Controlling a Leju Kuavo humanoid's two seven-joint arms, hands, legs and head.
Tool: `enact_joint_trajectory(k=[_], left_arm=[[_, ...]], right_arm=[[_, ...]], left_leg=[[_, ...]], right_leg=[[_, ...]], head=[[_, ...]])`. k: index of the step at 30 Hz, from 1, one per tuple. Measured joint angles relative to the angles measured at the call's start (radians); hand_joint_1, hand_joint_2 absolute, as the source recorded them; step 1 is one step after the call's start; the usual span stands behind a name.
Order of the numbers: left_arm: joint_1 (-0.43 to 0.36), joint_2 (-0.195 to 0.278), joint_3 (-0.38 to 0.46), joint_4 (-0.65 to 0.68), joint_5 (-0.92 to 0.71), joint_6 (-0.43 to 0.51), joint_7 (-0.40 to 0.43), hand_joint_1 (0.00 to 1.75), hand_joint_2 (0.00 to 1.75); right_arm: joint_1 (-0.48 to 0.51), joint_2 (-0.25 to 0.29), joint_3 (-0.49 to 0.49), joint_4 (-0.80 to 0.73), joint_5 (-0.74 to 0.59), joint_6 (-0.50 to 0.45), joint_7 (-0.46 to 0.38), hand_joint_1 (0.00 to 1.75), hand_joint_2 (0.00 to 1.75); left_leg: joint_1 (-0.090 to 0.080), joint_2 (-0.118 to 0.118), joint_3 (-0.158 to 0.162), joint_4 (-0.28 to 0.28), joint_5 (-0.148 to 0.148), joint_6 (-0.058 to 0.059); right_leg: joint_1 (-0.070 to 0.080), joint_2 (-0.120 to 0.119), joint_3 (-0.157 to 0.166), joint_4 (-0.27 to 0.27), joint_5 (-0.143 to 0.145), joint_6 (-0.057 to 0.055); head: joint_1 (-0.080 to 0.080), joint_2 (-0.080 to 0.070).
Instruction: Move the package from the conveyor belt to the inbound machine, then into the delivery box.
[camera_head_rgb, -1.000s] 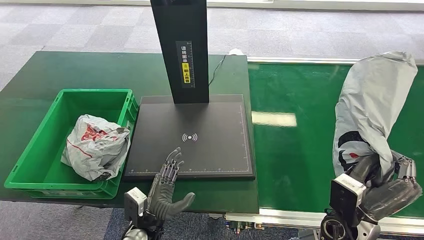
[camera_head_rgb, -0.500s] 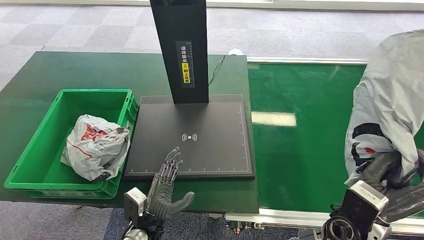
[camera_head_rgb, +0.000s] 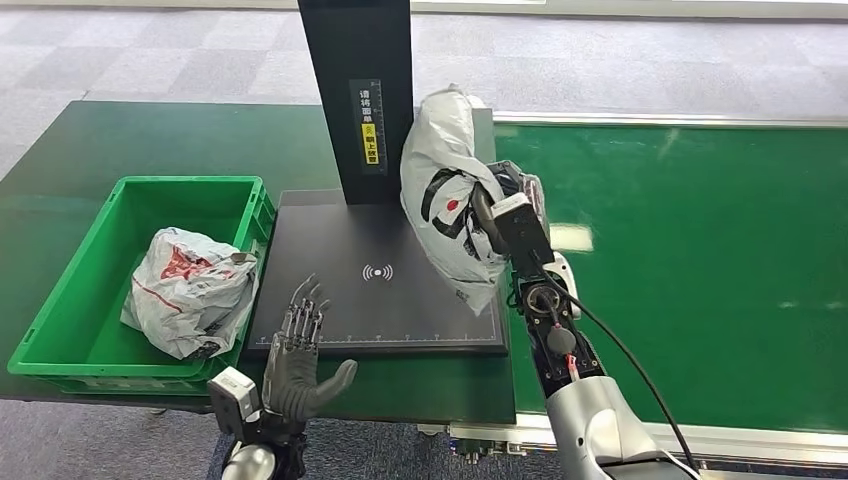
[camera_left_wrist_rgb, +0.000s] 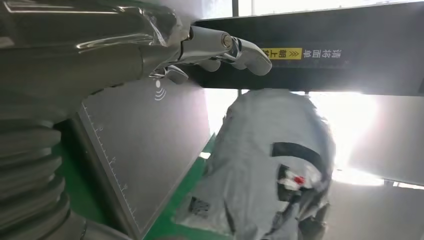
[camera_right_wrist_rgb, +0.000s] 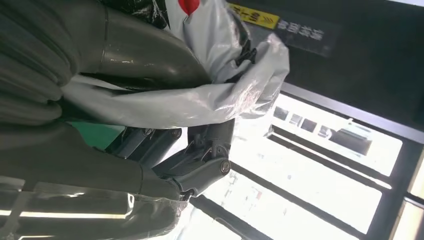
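My right hand (camera_head_rgb: 505, 200) grips a grey plastic package (camera_head_rgb: 447, 195) and holds it up above the right side of the black inbound machine's scan pad (camera_head_rgb: 380, 275), close to its black upright post (camera_head_rgb: 358, 95). In the left wrist view the package (camera_left_wrist_rgb: 270, 160) hangs over the pad (camera_left_wrist_rgb: 145, 145). The right wrist view has the grey bag (camera_right_wrist_rgb: 200, 100) pressed between that hand's thumb and fingers (camera_right_wrist_rgb: 195, 170). My left hand (camera_head_rgb: 295, 365) is open, fingers spread, at the pad's near left edge. The green delivery box (camera_head_rgb: 70, 330) stands left of the pad with another bagged package (camera_head_rgb: 190, 290) inside.
The green conveyor belt (camera_head_rgb: 690, 260) runs along the right, with a metal rail at its near edge. The dark green table (camera_head_rgb: 150, 140) bears the box and machine. A cable runs behind the post. Grey tiled floor lies beyond.
My right arm has swung left from over the conveyor belt, carrying the package to above the scan pad. The left hand has shifted slightly left and stays open.
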Motion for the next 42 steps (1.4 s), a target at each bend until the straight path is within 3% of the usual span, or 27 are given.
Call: enact_joint_trajectory(k=[19,26,39,40,42], left_arm=[[0.013,0.010,0.005,-0.007,-0.001,0.001,0.000,0.00,1.75],[0.009,0.010,0.006,-0.005,0.001,-0.010,0.000,0.00,1.75],[0.008,0.011,0.013,-0.004,0.003,-0.012,0.000,0.00,1.75],[0.008,0.011,0.013,-0.004,0.003,-0.012,0.000,0.00,1.75],[0.008,0.011,0.013,-0.004,0.003,-0.012,0.000,0.00,1.75]], right_arm=[[-0.049,-0.020,0.057,0.155,0.037,0.027,0.046,1.75,1.75],[-0.051,-0.018,0.098,0.185,0.062,0.231,0.019,1.75,1.75],[-0.051,0.010,0.215,0.210,0.118,0.259,0.037,1.75,1.75],[-0.051,0.010,0.220,0.211,0.119,0.263,0.036,1.54,1.75],[-0.051,0.010,0.228,0.212,0.120,0.266,0.035,0.67,1.75]], left_leg=[[0.000,0.000,-0.001,0.000,0.000,0.000],[0.000,0.000,-0.002,0.000,0.000,0.000],[0.000,0.001,-0.001,0.000,0.000,0.000],[0.000,0.001,-0.001,0.000,0.000,0.000],[0.000,0.001,-0.001,0.000,0.000,0.000]], right_leg=[[0.000,0.000,-0.002,0.000,0.000,0.000],[0.000,0.000,-0.002,0.000,0.000,0.000],[0.000,0.000,-0.002,0.000,0.000,0.000],[0.000,0.000,-0.002,0.000,0.000,0.000],[0.000,0.000,-0.002,0.000,0.000,0.000]], head=[[0.000,0.000],[0.000,0.000],[0.000,0.000],[0.000,0.000],[0.000,0.000]])
